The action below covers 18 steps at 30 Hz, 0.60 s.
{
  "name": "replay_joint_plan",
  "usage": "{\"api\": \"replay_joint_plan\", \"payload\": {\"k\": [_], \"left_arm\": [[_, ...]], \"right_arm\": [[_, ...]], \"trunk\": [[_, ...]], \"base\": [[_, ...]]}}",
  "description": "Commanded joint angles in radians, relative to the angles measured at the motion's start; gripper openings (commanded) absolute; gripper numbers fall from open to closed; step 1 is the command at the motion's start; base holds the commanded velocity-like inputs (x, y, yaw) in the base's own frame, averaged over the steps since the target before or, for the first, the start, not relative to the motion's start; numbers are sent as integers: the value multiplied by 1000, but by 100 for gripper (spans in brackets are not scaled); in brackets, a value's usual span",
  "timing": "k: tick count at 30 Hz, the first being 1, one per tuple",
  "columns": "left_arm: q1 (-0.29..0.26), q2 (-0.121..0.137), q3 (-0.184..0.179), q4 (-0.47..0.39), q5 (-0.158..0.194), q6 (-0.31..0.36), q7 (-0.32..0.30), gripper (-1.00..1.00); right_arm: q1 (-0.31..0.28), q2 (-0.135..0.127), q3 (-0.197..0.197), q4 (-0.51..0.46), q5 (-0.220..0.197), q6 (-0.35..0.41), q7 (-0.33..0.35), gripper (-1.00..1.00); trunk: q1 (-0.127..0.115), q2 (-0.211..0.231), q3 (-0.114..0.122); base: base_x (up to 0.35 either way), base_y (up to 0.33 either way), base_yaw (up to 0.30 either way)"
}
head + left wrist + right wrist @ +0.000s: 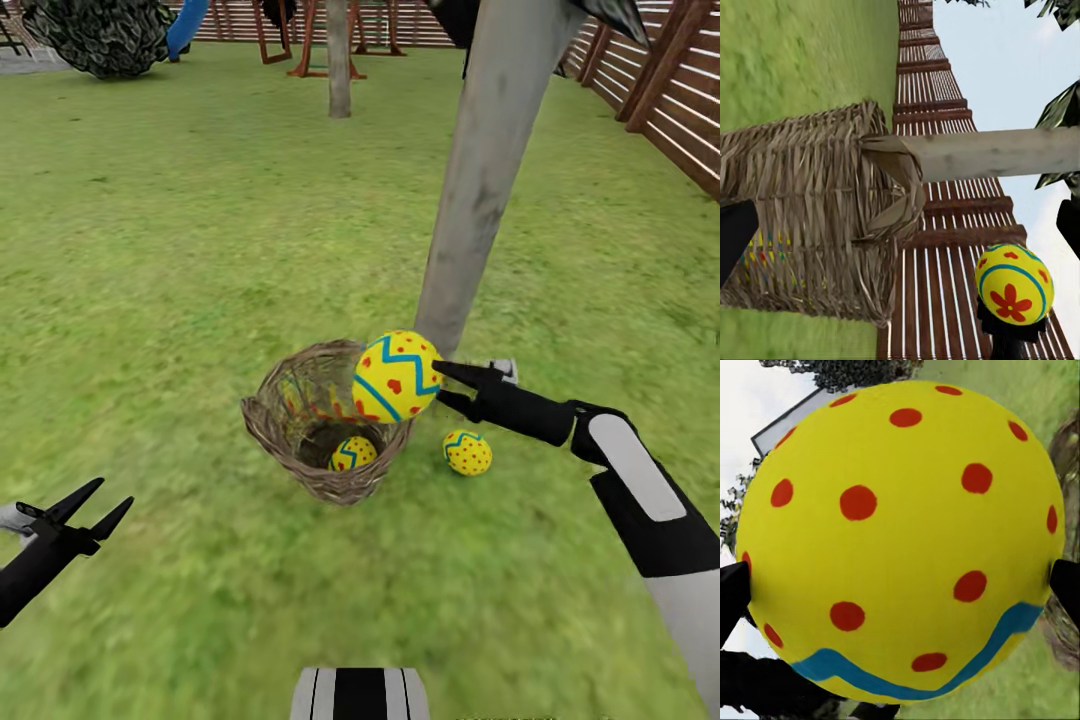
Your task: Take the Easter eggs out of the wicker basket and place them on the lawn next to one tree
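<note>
The right gripper (440, 388) is holding an Easter egg (396, 376) above the wicker basket (300, 450); the left gripper (95, 512) is hanging wide open, well apart from the basket.

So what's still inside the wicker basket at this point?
One Easter egg lies at the bottom of the wicker basket. The egg held by the right gripper hides part of the interior, so nothing more is certain.
</note>
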Motion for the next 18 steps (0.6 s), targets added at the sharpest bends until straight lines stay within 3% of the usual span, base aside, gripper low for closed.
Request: {"api": "replay_joint_plan", "payload": {"k": [1,3,5,6,8,10,11,12,13,14,15,17,18], "left_arm": [[-1,-1,1,0,0,10,-2,100],[-1,-2,1,0,0,10,2,100],[-1,-2,1,0,-1,10,3,100],[-1,-2,1,0,-1,10,3,100],[-1,-2,0,0,-1,10,3,100],[-1,-2,-1,0,-2,10,3,100],[-1,-2,-1,0,-2,10,3,100],[-1,-3,-1,0,-2,10,3,100],[-1,-3,-1,0,-2,10,3,100],[-1,-3,-1,0,-2,10,3,100],[-1,-2,0,0,-2,10,3,100],[-1,-2,1,0,-2,10,3,100],[-1,-2,0,0,-2,10,3,100]], "right_arm": [[6,-34,-8,3,1,1,15,-100],[17,-108,-17,6,-3,1,21,-100],[22,-142,-19,10,-2,3,21,-100],[31,-172,-19,12,-2,14,21,-100],[40,-249,-19,12,2,40,19,-100],[41,-279,-19,23,32,42,8,-100],[41,-294,-19,38,133,41,-16,-100],[41,-299,-21,59,320,34,-55,-100],[41,-300,-27,71,387,33,-73,-100],[41,-301,-56,82,464,34,-102,-100],[41,-297,-103,94,609,36,-198,-100],[41,-293,-121,140,757,34,-352,-100],[41,-287,-120,176,790,32,-419,-100]], "trunk": [[0,0,1],[0,0,3],[0,0,5],[0,0,7],[0,0,9],[0,0,11],[0,0,13],[0,0,14],[0,0,15],[0,0,16],[0,0,18],[0,0,20],[0,0,21]], "base": [[0,0,-218],[0,0,-218],[0,0,-218],[0,0,-218],[0,0,-218],[0,0,-218],[0,0,-218],[0,0,-218],[0,0,-218],[0,0,-218],[0,0,-222],[0,0,-226],[0,0,-229]]}}
